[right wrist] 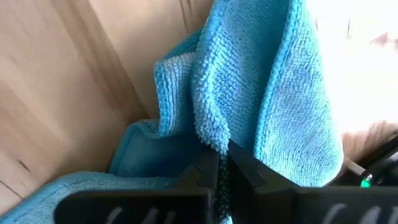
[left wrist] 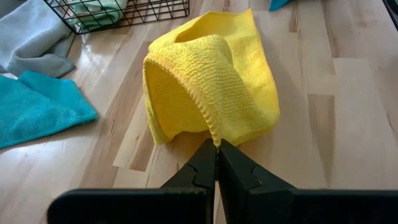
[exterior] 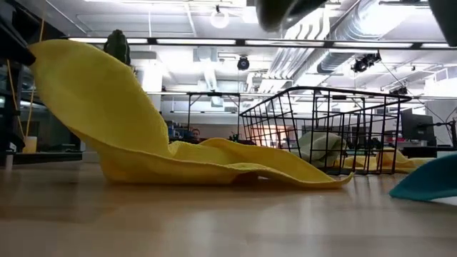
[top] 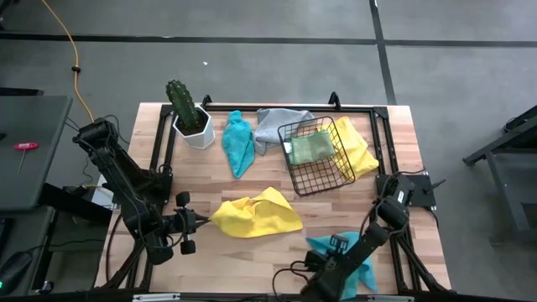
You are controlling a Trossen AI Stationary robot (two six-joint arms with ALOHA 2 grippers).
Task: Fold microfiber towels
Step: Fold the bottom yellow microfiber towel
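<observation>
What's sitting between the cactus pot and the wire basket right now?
In the high view, a teal towel and a grey towel lie between the cactus pot and the black wire basket; the grey one reaches the basket's edge.

Left arm stretched from the table's left edge toward the middle, forearm low over the wood. Left gripper at its tip, both dark fingers pressed together, a cloth edge pinched between the tips and held lifted. Right arm bent back from the right side toward the near edge, wrist turned down. Right gripper closed too, fingers tight on a fold of cloth. Both wrists near the near half of the table, well apart from each other.
</observation>
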